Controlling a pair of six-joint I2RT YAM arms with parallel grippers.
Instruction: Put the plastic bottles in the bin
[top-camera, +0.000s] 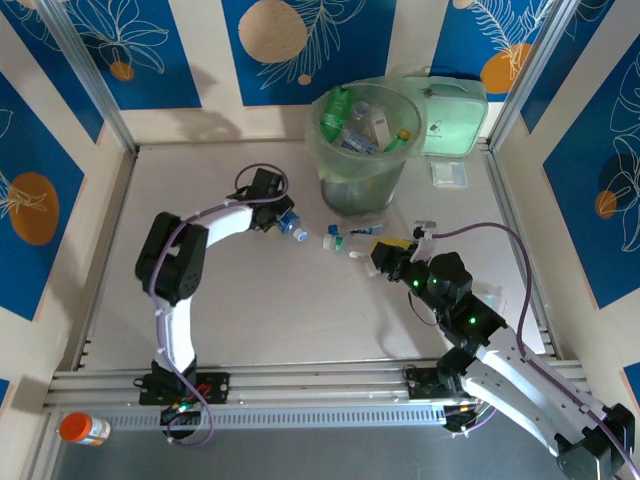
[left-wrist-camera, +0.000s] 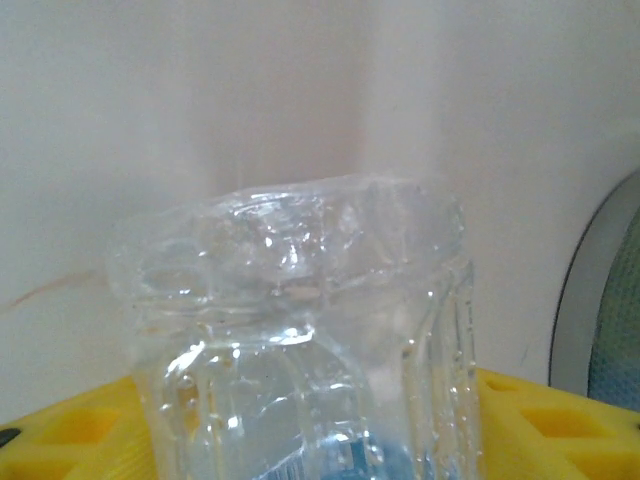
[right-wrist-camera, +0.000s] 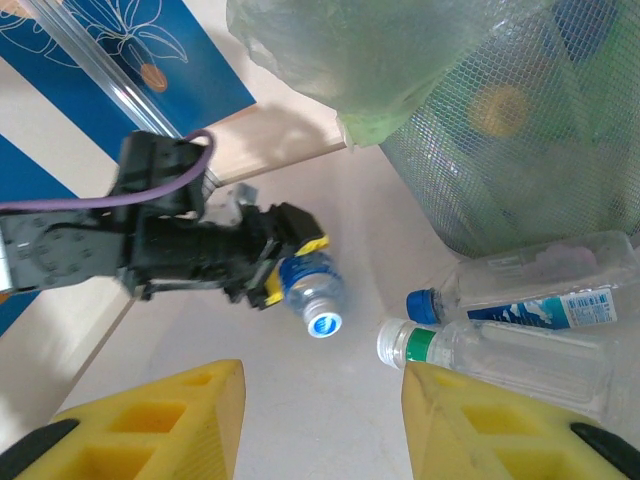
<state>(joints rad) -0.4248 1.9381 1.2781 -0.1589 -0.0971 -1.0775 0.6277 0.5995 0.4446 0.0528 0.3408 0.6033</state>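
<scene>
My left gripper (top-camera: 279, 220) is shut on a clear plastic bottle (top-camera: 293, 227) with a blue label, left of the bin (top-camera: 360, 187). In the left wrist view that bottle (left-wrist-camera: 300, 340) fills the gap between the yellow fingers (left-wrist-camera: 560, 425), base toward the camera. The right wrist view shows the left gripper (right-wrist-camera: 292, 272) and the held bottle (right-wrist-camera: 316, 296), its capped end facing me. Two more clear bottles lie at the bin's foot, one blue-capped (right-wrist-camera: 545, 292) and one white-capped (right-wrist-camera: 500, 358). My right gripper (right-wrist-camera: 320, 420) is open beside them, nothing between its fingers. The bin (right-wrist-camera: 520, 150) holds several bottles.
A mint-green case (top-camera: 452, 118) lies behind the bin by the back wall. A small clear packet (top-camera: 449, 174) rests on the table right of the bin. An orange bottle (top-camera: 84, 429) lies outside the front rail at the lower left. Metal rails frame the table.
</scene>
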